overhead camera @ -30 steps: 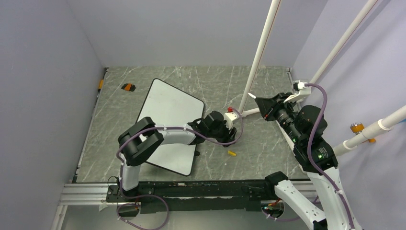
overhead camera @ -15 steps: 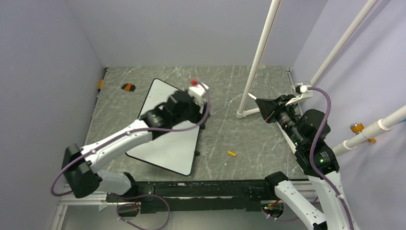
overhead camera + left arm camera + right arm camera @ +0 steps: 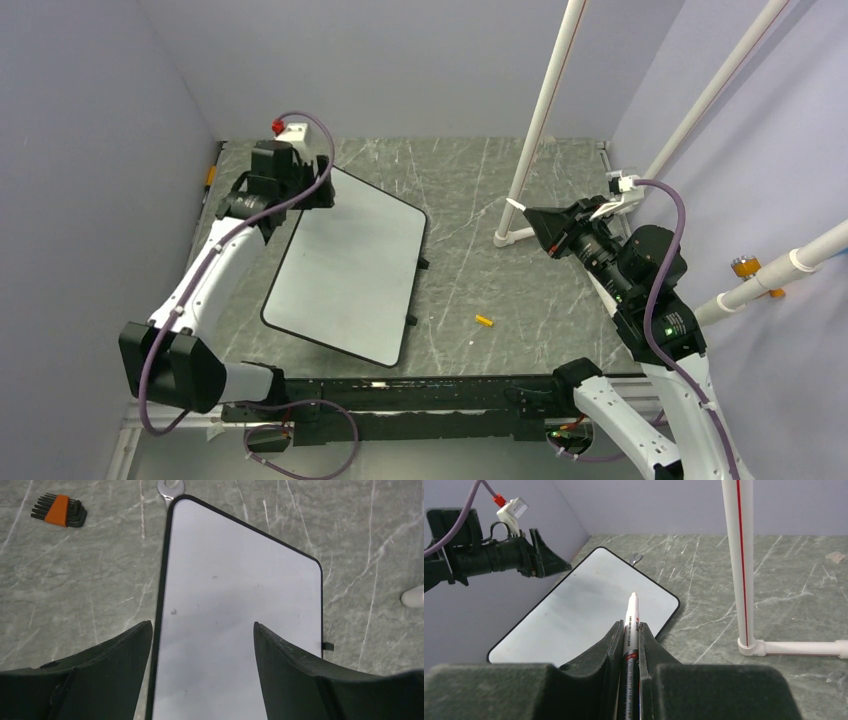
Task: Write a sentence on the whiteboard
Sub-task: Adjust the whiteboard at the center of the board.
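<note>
Zero ink on the whiteboard (image 3: 350, 270)

Top: my left gripper (image 3: 290, 185) hangs over its far corner. My right gripper (image 3: 537, 228) is well apart. No sentence visible.
Left wrist: jaws wide, empty, whiteboard edge just below.
Right wrist: pinched tight on the marker (image 3: 632, 612), whiteboard ahead. I'd land tilted and press lightly. Ink colour and barrel rear hidden.

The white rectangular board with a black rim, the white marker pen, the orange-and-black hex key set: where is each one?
White rectangular board (image 3: 350, 270): top external view, its bare middle.
White marker pen (image 3: 632, 614): right wrist view, barrel below its tip.
Orange-and-black hex key set (image 3: 60, 510): left wrist view, orange holder.
</note>
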